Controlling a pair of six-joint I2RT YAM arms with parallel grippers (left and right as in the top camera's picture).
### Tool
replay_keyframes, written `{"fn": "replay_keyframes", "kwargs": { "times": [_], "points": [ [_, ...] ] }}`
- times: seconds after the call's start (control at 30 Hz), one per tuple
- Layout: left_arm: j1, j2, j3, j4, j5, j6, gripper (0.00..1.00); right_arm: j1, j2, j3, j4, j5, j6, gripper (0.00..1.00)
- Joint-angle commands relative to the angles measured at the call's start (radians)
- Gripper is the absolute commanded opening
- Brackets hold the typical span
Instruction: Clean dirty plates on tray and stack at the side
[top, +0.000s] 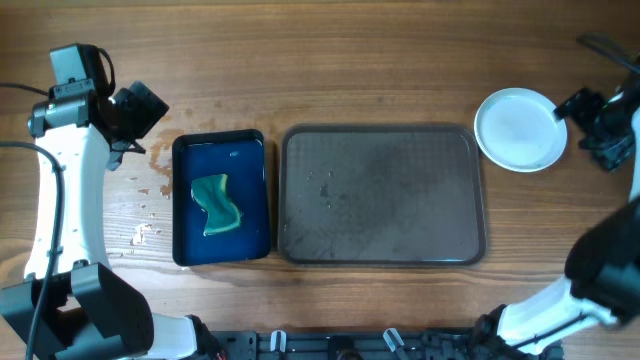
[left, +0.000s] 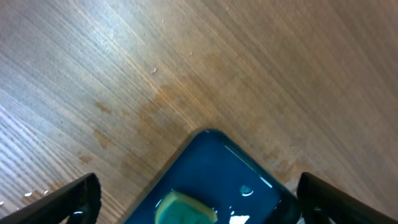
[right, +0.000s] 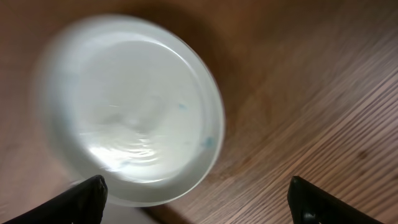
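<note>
plates (top: 519, 129) | beside tray (top: 382, 195) | ahead of spread right fingers (right: 84, 199)

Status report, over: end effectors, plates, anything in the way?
Left end effector open, right end effector open by plate. Plate on table, right of grey tray. No obstruction.

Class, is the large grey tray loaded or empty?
Empty: the tray holds no plates; the white plate sits on the table beside it.
</note>
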Motion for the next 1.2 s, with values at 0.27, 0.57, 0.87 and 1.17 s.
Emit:
{"fn": "replay_keyframes", "kwargs": {
  "times": [0.27,0.57,0.87,1.17],
  "points": [
    [-0.250,0.008,0.003,-0.087,-0.016,0.132,0.86,0.269,-0.462,0.036,-0.030,0.013,-0.072,0.99],
    [-0.595,-0.205,0.003,-0.088,-0.318,0.101,0.93,0.344,-0.666,0.036,-0.027,0.074,-0.191,0.99],
    [-0.701,-0.679,0.003,-0.237,-0.420,0.040,1.00,0.344,-0.927,0.035,-0.015,0.108,-0.288,0.99],
    [-0.701,-1.019,0.003,-0.568,-0.385,-0.090,1.00,0.344,-1.072,0.035,-0.188,0.108,-0.283,0.99]
  ]
}}
